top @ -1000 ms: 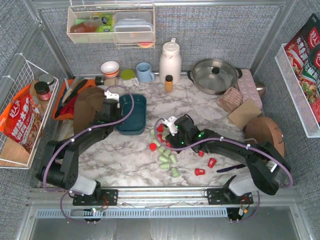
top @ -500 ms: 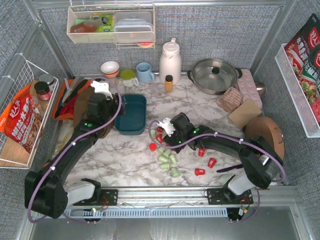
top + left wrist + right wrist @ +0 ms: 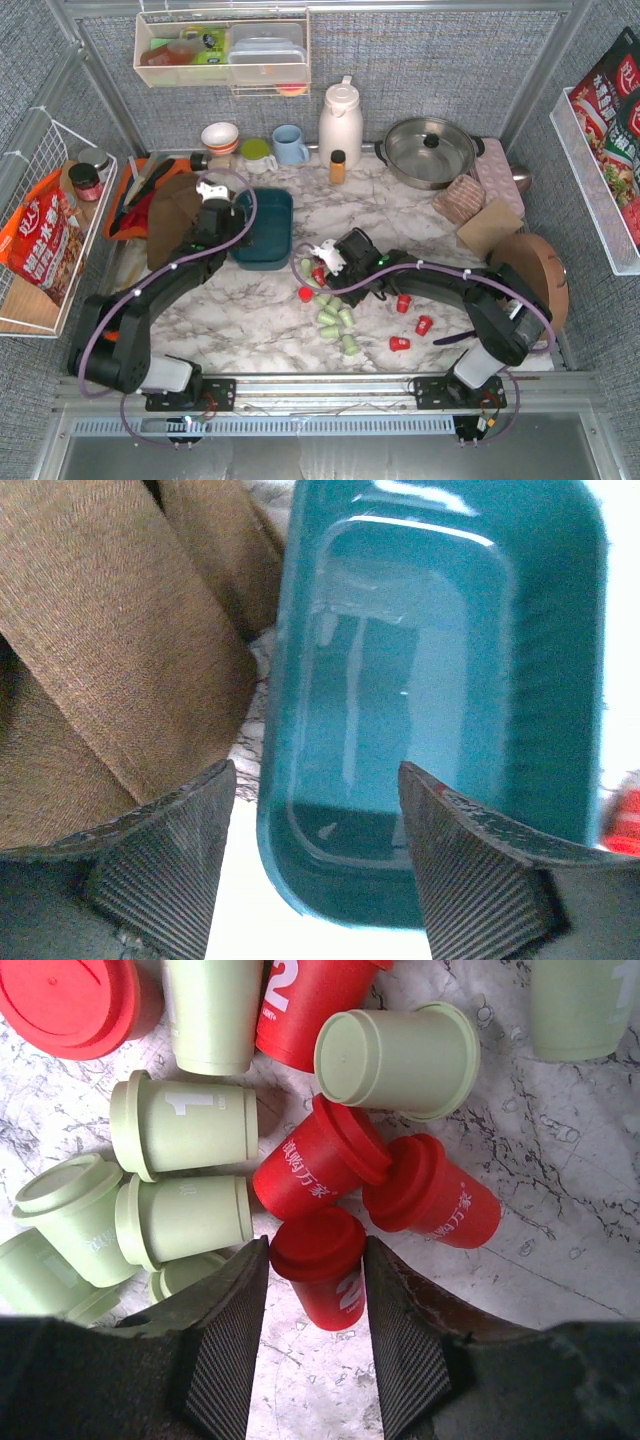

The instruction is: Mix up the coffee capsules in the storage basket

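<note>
- Left gripper [image 3: 315,775]: jaws spread wide, nothing between them. It hangs over the near left corner of the dark teal-blue rectangular plastic storage basket [image 3: 545,710].
- One left finger sits above the brown woven cloth [image 3: 110,650], the other above the basket's near end.
- The basket stands on the white marble-patterned table [image 3: 250,310], left of centre, touching the brown cloth on its left side.
- Over to the right gripper [image 3: 315,1250]: low over the pile, pads pressed against both sides of a red plastic capsule [image 3: 322,1280] marked "2", which lies on the table.
- The tapered red and mint-green plastic coffee capsules [image 3: 335,315] lie in a loose cluster just right of the basket, on the marble, outside it.
- Three red ones [image 3: 423,324] lie apart, further right.
- Right beside the pinched capsule, two more red ones touch each other, and mint-green ones [image 3: 185,1125] lie on their sides to the left.
</note>
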